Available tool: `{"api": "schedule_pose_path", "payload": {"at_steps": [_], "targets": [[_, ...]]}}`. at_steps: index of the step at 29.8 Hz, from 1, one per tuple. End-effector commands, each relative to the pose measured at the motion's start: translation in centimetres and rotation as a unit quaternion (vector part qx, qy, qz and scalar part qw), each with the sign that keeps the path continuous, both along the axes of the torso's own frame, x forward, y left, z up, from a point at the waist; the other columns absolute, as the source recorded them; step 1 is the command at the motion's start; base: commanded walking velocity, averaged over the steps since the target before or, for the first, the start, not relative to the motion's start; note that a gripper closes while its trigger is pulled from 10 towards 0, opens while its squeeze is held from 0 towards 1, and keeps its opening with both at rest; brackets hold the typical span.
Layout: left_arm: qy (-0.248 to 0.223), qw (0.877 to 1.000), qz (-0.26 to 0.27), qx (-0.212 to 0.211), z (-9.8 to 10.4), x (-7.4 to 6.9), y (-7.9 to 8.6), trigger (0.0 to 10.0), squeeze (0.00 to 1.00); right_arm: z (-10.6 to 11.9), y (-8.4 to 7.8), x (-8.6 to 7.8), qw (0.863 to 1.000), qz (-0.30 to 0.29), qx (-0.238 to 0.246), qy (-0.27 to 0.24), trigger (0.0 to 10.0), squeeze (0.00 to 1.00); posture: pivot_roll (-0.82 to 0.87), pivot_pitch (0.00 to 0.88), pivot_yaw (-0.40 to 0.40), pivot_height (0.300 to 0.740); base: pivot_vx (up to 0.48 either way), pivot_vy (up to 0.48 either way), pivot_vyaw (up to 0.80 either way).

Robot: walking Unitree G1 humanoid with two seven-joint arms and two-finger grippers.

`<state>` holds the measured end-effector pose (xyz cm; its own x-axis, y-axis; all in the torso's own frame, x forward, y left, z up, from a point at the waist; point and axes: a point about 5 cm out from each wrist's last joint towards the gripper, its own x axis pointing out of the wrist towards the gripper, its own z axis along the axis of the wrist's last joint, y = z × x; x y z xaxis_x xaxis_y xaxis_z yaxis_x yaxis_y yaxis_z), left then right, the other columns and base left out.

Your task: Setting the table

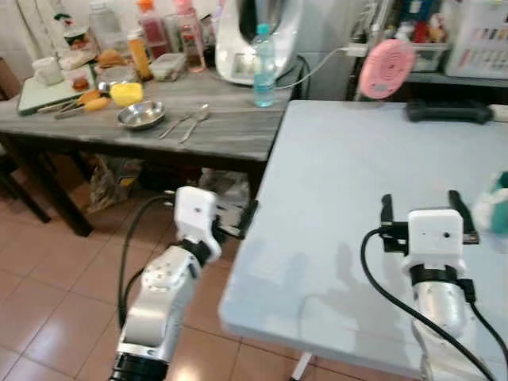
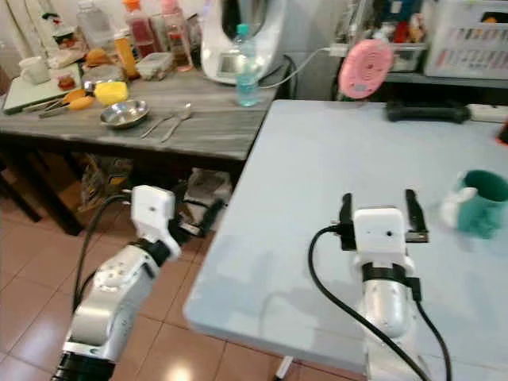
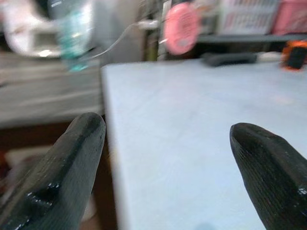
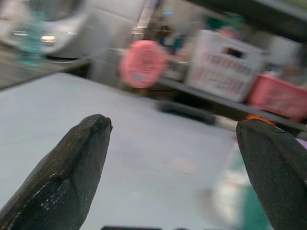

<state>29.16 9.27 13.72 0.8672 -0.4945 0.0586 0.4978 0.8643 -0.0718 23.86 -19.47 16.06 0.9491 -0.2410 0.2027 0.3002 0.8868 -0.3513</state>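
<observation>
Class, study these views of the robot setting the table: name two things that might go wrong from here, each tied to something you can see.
1. The open right gripper hovers over the pale table close beside the green mug; a sideways swing might knock it over.
2. The left gripper sits at the table's edge; reaching toward the spoons and steel bowl on the wooden table, the arm might catch that edge.

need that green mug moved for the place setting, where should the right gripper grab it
Probably the green mug body, approached from the robot's side. It stands upright near the open right gripper, with what looks like a white handle on its left. Gripping across the round wall avoids that.
</observation>
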Motion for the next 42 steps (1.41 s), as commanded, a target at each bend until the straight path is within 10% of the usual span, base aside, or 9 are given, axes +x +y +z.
{"api": "schedule_pose_path", "payload": {"at_steps": [1,26,42], "targets": [[0.005,1.000,0.015,0.009,-0.2,0.1,1.1,10.0,0.00,0.4,0.5,-0.1,1.000,0.000,0.007,-0.008,10.0,0.00,-0.13,0.000,0.073,0.740,0.000,-0.480,0.00],[0.015,0.999,-0.027,0.022,-0.6,-0.1,0.4,10.0,0.00,-1.3,-1.9,-2.4,0.994,-0.107,0.016,0.017,10.0,0.00,-0.16,0.000,0.121,0.740,0.000,-0.070,0.00],[0.012,0.994,-0.109,0.029,-0.9,-1.6,-0.7,10.0,0.00,-2.2,-3.6,1.5,0.990,-0.059,0.115,0.046,10.0,0.00,-0.12,0.011,0.111,0.740,0.000,0.000,0.00]]}}
